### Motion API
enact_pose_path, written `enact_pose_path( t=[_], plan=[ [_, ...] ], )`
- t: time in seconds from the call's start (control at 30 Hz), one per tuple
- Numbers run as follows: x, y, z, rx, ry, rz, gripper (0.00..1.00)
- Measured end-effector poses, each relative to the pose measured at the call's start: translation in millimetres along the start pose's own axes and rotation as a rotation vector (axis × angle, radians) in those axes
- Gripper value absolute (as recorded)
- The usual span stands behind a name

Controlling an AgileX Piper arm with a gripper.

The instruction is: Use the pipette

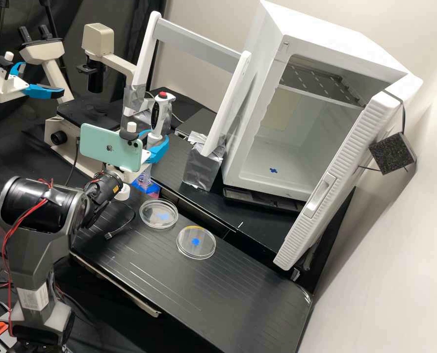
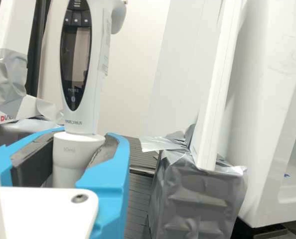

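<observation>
In the high view my gripper (image 1: pixel 155 144) is at the back left of the bench, its blue fingers around the lower body of the white pipette (image 1: pixel 161 113), which stands upright with a red button on top. Under it is a clear vessel with pink and blue at its base (image 1: pixel 147 188); whether the pipette's end sits inside it I cannot tell. In the wrist view the gripper (image 2: pixel 86 137) is shut on the collar of the pipette (image 2: pixel 94 74), grey pads against both sides. Two round clear dishes (image 1: pixel 158 214) (image 1: pixel 196 242) lie on the nearer bench.
A white frame (image 1: pixel 198 41) with foil-wrapped feet (image 1: pixel 203 169) stands behind and right of the gripper. Farther right is an open white incubator (image 1: pixel 277 162), its door (image 1: pixel 338 179) swung out. A microscope (image 1: pixel 61 132) and a second arm's gripper (image 1: pixel 32 88) are at the left.
</observation>
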Motion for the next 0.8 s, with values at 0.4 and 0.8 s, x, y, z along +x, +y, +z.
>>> enact_pose_path(
  t=[0.4, 0.8],
  plan=[
    [-7.1, 19.9, -13.6, 0.031, 0.050, 0.057, 0.00],
    [-15.7, 49.9, -30.7, 0.072, 0.107, 0.114, 0.00]
  ],
)
